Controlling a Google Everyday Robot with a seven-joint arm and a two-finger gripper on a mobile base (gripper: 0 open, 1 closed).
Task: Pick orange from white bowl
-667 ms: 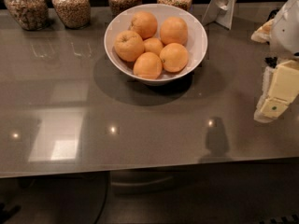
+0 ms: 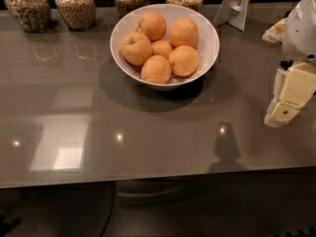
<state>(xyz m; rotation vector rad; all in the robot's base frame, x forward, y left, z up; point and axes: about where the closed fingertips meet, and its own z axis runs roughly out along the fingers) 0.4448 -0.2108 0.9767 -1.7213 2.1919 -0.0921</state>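
A large glossy white bowl stands on the dark grey table, toward the back and near the middle. It holds several oranges piled together. My gripper, cream-coloured under a white arm, hangs over the table at the right edge of the view. It is well to the right of the bowl, clear of it, and holds nothing that I can see.
Several glass jars of grain line the back edge of the table behind the bowl. A white stand leans at the back right. The table's front edge runs across the lower part of the view.
The gripper has edged slightly left toward the bowl. The bowl and the oranges have not moved.
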